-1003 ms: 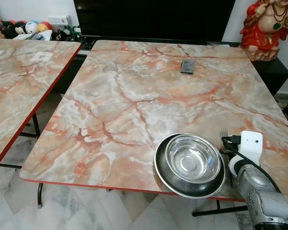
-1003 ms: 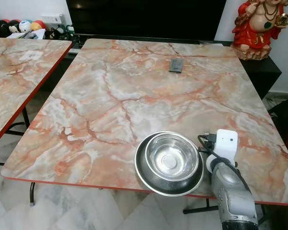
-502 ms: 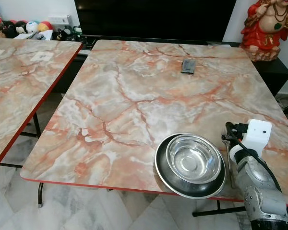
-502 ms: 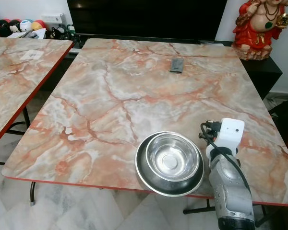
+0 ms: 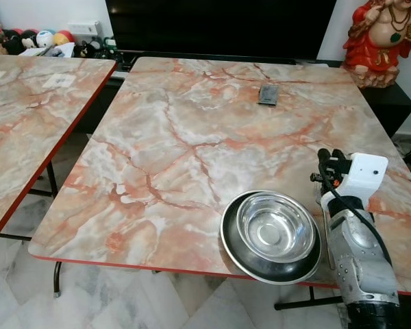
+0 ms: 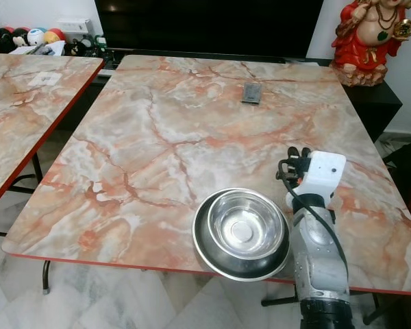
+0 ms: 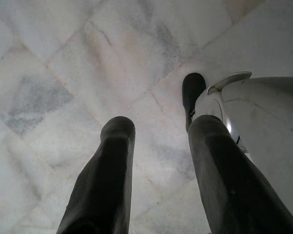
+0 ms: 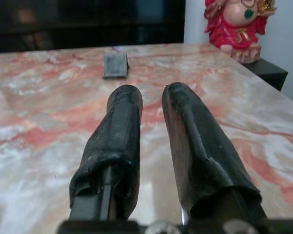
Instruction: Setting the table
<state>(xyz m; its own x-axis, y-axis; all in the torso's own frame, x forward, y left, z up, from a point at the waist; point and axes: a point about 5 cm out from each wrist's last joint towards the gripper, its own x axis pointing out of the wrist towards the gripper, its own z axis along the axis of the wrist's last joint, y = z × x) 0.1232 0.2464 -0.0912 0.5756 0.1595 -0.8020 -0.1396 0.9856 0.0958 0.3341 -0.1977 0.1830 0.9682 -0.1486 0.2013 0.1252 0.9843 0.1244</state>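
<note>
My right gripper (image 8: pixel 149 105) hovered just right of the steel bowl (image 5: pixel 275 227), fingers slightly parted, holding nothing. Nested in its plate (image 5: pixel 234 250), the bowl looked light, rigid, slippery; I'd pinch its rim.

Marble table (image 5: pixel 192 137) mostly open: whole left half and centre free for a pass. Obstacles: steel bowl (image 5: pixel 275 228) nested in plate (image 5: pixel 241 259) at near edge, just left of right gripper (image 5: pixel 330 156). Small dark remote-like item (image 5: pixel 268 94) far side, centre. Red figurine (image 5: pixel 381 38) off the far right corner. Second table (image 5: pixel 27 116) to the left, narrow gap between. Left gripper (image 7: pixel 156 122) hangs over the floor tiles (image 7: pixel 53 73), fingers apart
</note>
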